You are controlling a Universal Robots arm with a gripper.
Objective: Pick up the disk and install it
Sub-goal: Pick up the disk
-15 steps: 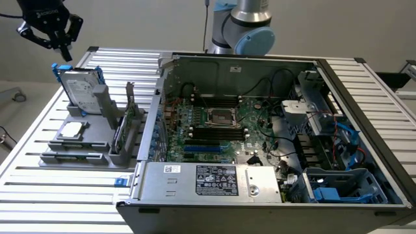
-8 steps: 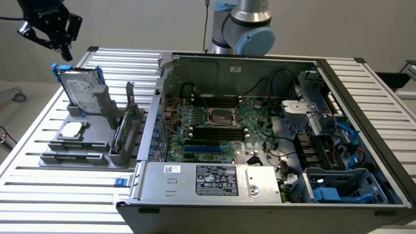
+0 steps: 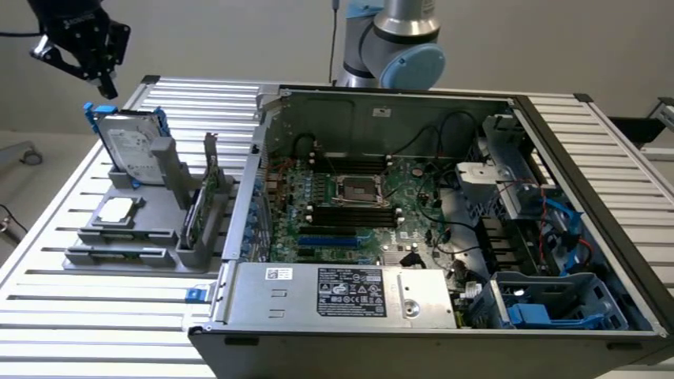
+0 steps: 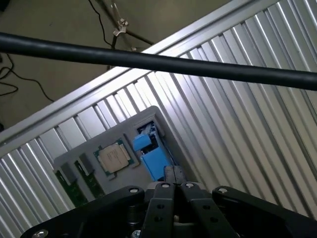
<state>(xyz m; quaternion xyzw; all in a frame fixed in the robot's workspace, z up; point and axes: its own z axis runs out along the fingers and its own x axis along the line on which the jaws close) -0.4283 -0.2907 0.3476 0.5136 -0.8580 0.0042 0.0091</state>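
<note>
Pre-pick approach, nothing grabbed yet: tool clenched & empty, hovering above disk stood upright in grey rack on desk, exterior view's left; prob. needs opening & lining up w/ its top edge.

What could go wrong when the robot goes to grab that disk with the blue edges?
1. The gripper hangs shut above the disk. Coming down like that, it might bump the top edge instead of gripping.
2. The disk stands upright in the grey holder near an upright circuit card. A crooked pull could knock the card.
3. The computer case is packed with cables that might snag the disk.
</note>
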